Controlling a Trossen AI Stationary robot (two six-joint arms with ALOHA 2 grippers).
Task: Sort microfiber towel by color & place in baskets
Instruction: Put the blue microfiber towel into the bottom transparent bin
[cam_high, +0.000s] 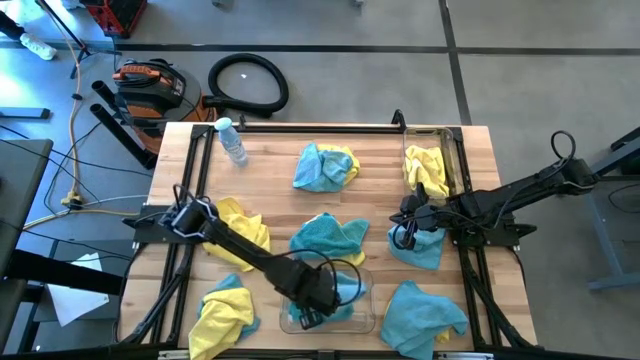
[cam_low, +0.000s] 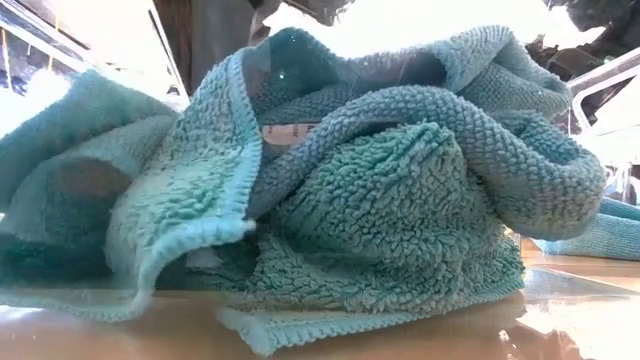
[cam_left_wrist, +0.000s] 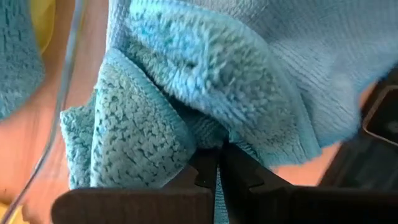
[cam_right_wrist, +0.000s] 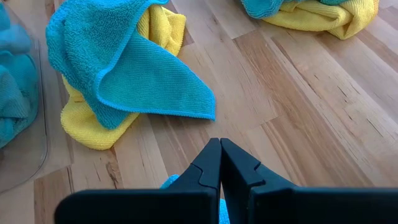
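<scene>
- The left pincer (cam_high: 312, 312) reached down into the clear basket (cam_high: 366, 322) at the near edge of the wooden table (cam_high: 270, 150), its fingers (cam_left_wrist: 200, 168) pressed together on a fold of a teal towel (cam_left_wrist: 205, 68).
- Seen from table height, that teal towel (cam_low: 380, 180) lay heaped inside the see-through wall, filling most of the view.
- The right pincer (cam_high: 410, 218) hung at the right side of the table, its jaws pressed shut with nothing between them, just above another teal towel (cam_high: 420, 248).
- The second basket (cam_high: 456, 160) stood at the far right corner with a yellow towel (cam_high: 425, 168) in it.
- A teal and yellow pair (cam_high: 325, 166) lay at the far middle of the table, and a teal towel (cam_high: 328, 238) sat at its centre.
- A yellow towel (cam_high: 245, 225) lay on the left beneath the left arm, and a yellow towel with teal under it (cam_high: 225, 310) rested at the near left corner.
- A further teal towel (cam_high: 425, 312) lay at the near right; a scrap of yellow at its near edge may have been another cloth.
- From the right wrist, a teal towel draped over a yellow one (cam_right_wrist: 118, 68) lay on the boards.
- A clear water bottle (cam_high: 232, 140) lay at the far left of the table.
</scene>
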